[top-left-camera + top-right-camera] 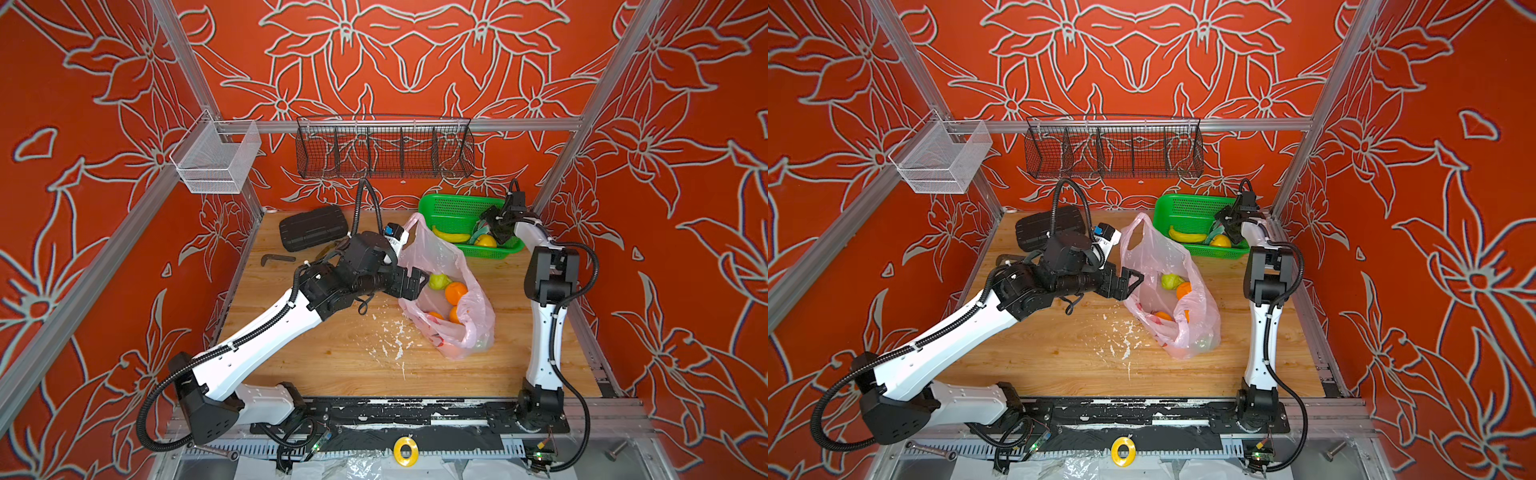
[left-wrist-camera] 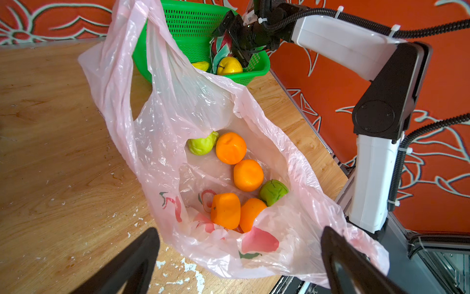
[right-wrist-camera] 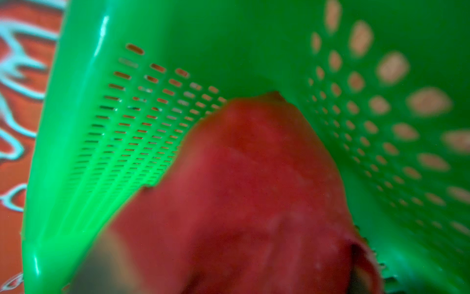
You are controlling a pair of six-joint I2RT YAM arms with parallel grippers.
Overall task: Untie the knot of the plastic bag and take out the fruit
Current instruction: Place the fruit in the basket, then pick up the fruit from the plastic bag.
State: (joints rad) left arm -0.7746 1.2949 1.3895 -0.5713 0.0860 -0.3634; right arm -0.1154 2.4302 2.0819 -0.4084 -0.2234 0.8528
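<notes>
Right claw [image 1: 496, 227]: inside the green basket [image 1: 440, 200], upper right of the tabletop in both top views, its jaws either side of the dragon fruit [image 2: 220, 48]; whether it gripped or had let go, I could not tell.
Left claw [image 1: 417, 281]: jaws spread wide and holding nothing, at the left edge of the plastic bag [image 1: 432, 249], near the centre of the frame.
Knot: none showed; 1 handle loop [image 1: 409, 224] stood free and the mouth gaped.
Fruit in bag: 4 oranges [image 2: 231, 147], a green pear [image 2: 202, 146], a round green fruit [image 2: 273, 192].
Fruit in basket: dragon fruit, banana [image 1: 451, 235], yellow apple [image 1: 486, 240].
Step, as judged: setting the dragon fruit down.
Doing it well: probably part the jaws fully, rise straight up past the basket wall, then cross to the bag. The thin film could snag a finger, so entering through the gap above the oranges looked safest.
</notes>
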